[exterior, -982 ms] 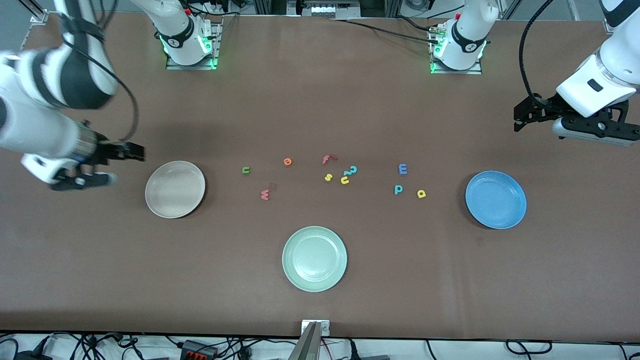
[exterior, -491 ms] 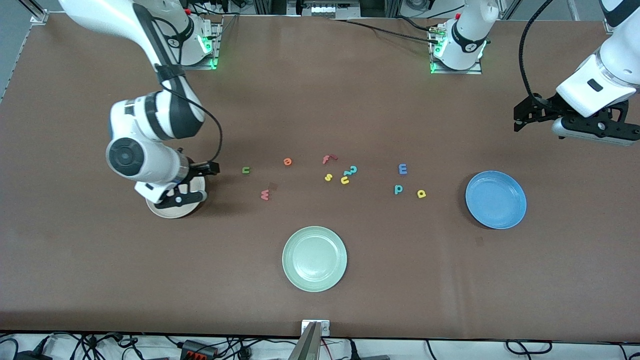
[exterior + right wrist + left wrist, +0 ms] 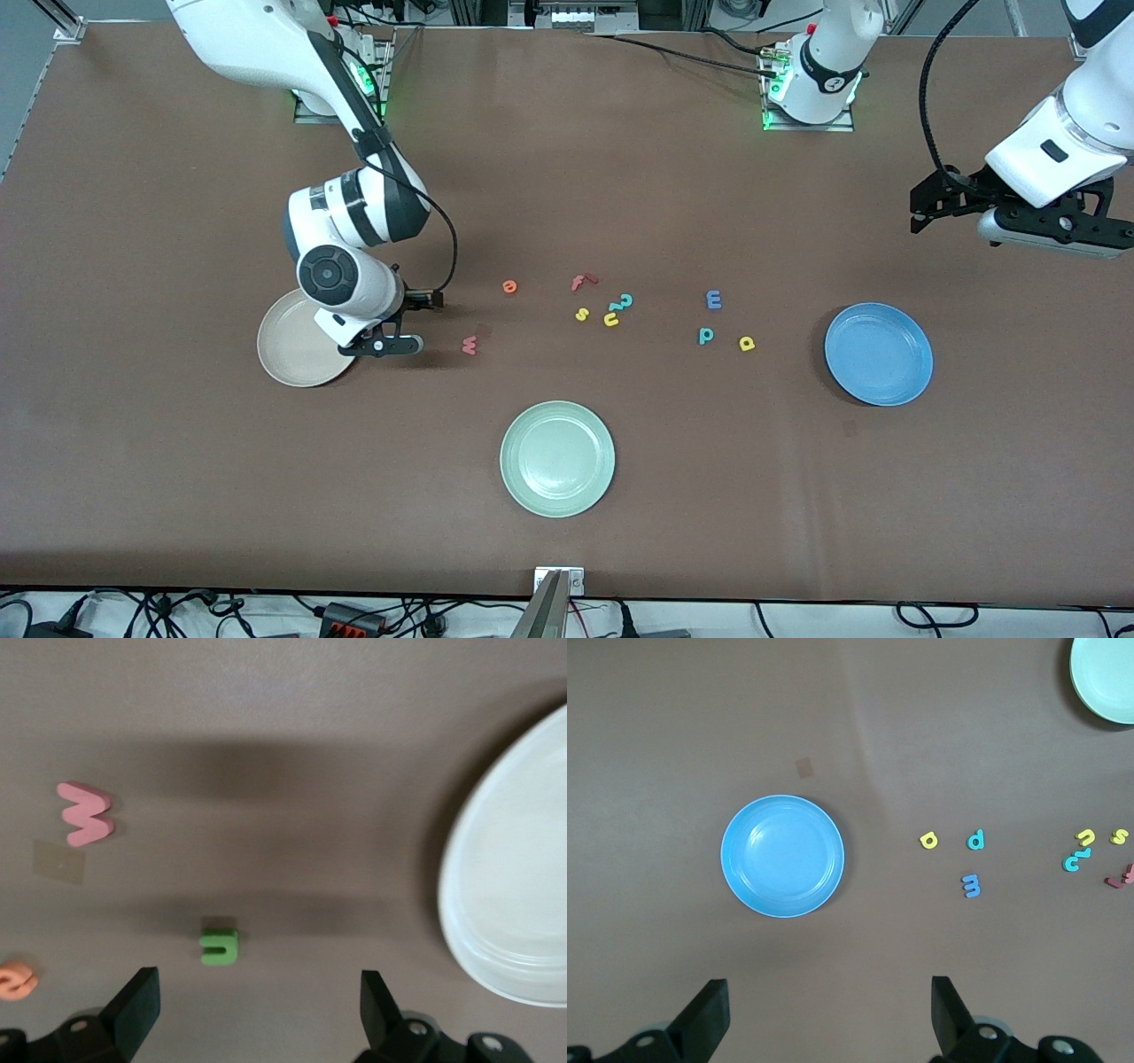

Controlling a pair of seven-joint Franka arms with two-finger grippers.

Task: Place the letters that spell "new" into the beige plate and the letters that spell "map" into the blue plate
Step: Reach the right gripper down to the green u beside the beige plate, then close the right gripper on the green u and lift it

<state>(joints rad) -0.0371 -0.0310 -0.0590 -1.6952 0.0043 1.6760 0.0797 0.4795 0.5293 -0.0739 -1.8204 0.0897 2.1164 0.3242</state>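
Note:
My right gripper (image 3: 415,322) hangs open over the table beside the beige plate (image 3: 288,350), and its arm covers part of that plate. In the right wrist view the green n (image 3: 219,947) lies just ahead of the open right gripper (image 3: 257,997); the front view hides it. The pinkish-red w (image 3: 469,345) and orange e (image 3: 508,286) lie close by. The blue m (image 3: 713,299), teal p (image 3: 705,335) and yellow a (image 3: 747,343) lie near the blue plate (image 3: 878,354). My left gripper (image 3: 961,221) waits open, high above the left arm's end.
A pale green plate (image 3: 557,458) sits nearer the front camera, mid-table. A red f (image 3: 580,282), yellow s (image 3: 581,314), yellow u (image 3: 611,319) and teal squiggle (image 3: 623,302) cluster between the two letter groups.
My right arm has swept from the right arm's end of the table across the beige plate to the green n. The left arm has not moved.

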